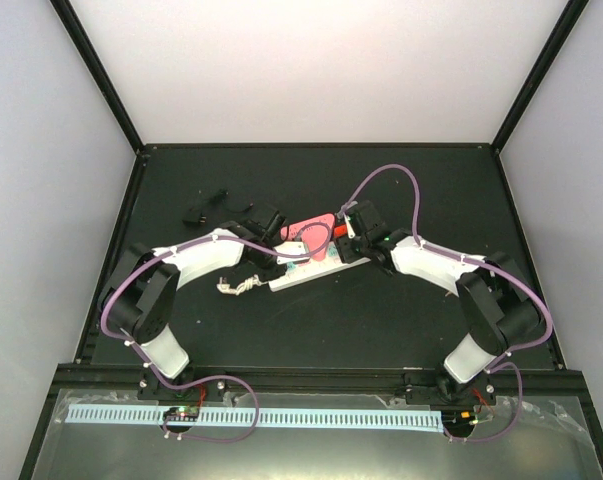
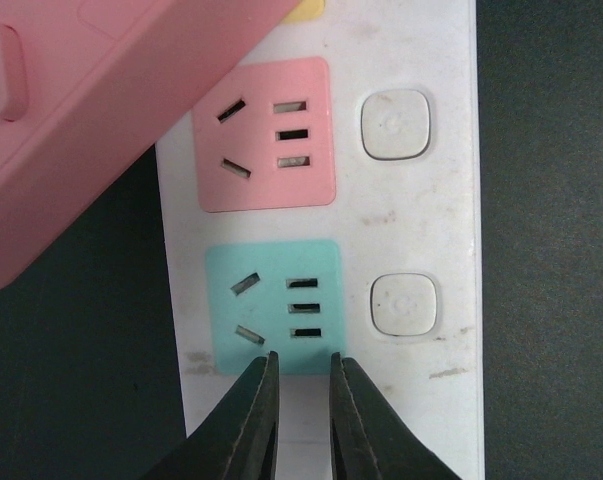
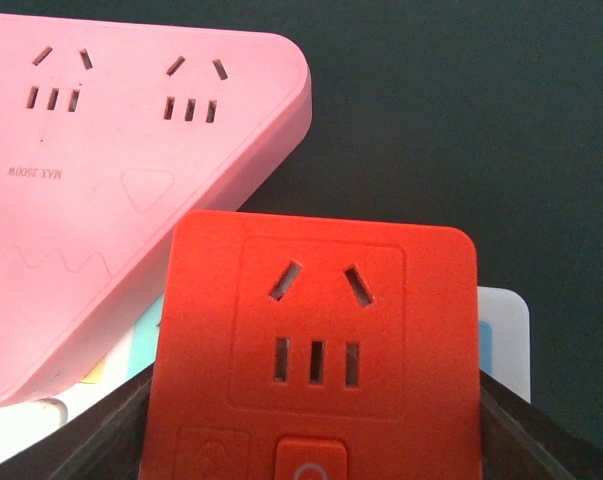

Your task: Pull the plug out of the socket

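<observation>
Gripping the orange-red plug [image 3: 316, 340] with the right fingers [image 3: 101, 445], pressing one dark finger against each side of the square block and so standing partly open around it. Showing an outlet face and a button toward the wrist camera. Sitting over the socket [image 1: 311, 272] at its end nearer the tabletop's right edge, with just a white corner of the strip peeking out beside it; cannot tell whether plugged in. Overlapping at upper left a flat pink adapter [image 3: 111, 180] with two more outlet faces, itself lying across the strip.

Holding the left fingers [image 2: 243, 440] almost together, leaving a thin slit and gripping nothing, tips over the strip's white face just below the teal outlet [image 2: 271, 305]; cannot tell whether touching. Meeting a pink outlet [image 2: 266, 135] next along the row, each with a white button beside it.

Lying slantwise near the middle of the tabletop [image 1: 381, 330], trailing a bundled white cord toward the left edge. Leaving some small black items [image 1: 206, 210] apart, toward the far-left corner.
</observation>
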Available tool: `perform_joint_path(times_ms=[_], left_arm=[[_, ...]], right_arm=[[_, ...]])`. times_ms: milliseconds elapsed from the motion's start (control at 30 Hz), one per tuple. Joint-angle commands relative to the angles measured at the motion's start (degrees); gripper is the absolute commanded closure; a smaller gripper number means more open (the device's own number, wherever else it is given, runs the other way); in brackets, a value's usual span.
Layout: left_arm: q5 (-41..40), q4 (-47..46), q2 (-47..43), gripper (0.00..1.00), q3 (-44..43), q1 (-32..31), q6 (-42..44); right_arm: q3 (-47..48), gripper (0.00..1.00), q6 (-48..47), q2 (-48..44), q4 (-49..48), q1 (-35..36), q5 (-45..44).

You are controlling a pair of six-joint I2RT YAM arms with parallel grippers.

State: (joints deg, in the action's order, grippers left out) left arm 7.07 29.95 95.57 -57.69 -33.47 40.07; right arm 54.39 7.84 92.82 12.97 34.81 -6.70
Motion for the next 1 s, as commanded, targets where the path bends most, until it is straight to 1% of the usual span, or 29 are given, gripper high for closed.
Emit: perform_joint_path(times_ms=[0, 200, 367, 467, 567, 733, 967], left_arm=[[-1.46, 2.21, 2.69, 0.85, -0.14, -0.50, 0.20], [-1.14, 2.13, 3.26, 0.85, -0.14, -0.60, -0.08], [-1.12, 2.21, 3.40, 0.85, -0.10, -0.60, -0.08], [-1.02, 2.30, 3.59, 0.85, -0.06, -0.61, -0.13], [-1.02, 2.30, 3.75, 0.85, -0.14, -0.61, -0.17], [-1.05, 2.54, 3.82, 0.85, -0.30, -0.57, -0.09], [-0.84, 2.71, 4.48, 0.85, -0.78, -0.70, -0.17]], right_arm=[[0.72, 0.47, -1.49, -3.08, -3.32, 1.37, -4.76], [0.92, 0.53, -0.66, -3.08, -2.96, 1.64, -3.06], [0.93, 0.55, -0.37, -4.22, -3.59, 1.57, -2.76], [0.43, 0.61, -0.32, -5.45, -4.36, 1.54, -1.38], [1.17, 0.65, -0.21, -5.30, -4.15, 1.52, -1.93], [2.38, 0.66, 0.00, -4.26, -2.70, 1.47, -2.15], [2.16, 0.69, -2.41, -3.90, -2.35, 1.86, -4.49]])
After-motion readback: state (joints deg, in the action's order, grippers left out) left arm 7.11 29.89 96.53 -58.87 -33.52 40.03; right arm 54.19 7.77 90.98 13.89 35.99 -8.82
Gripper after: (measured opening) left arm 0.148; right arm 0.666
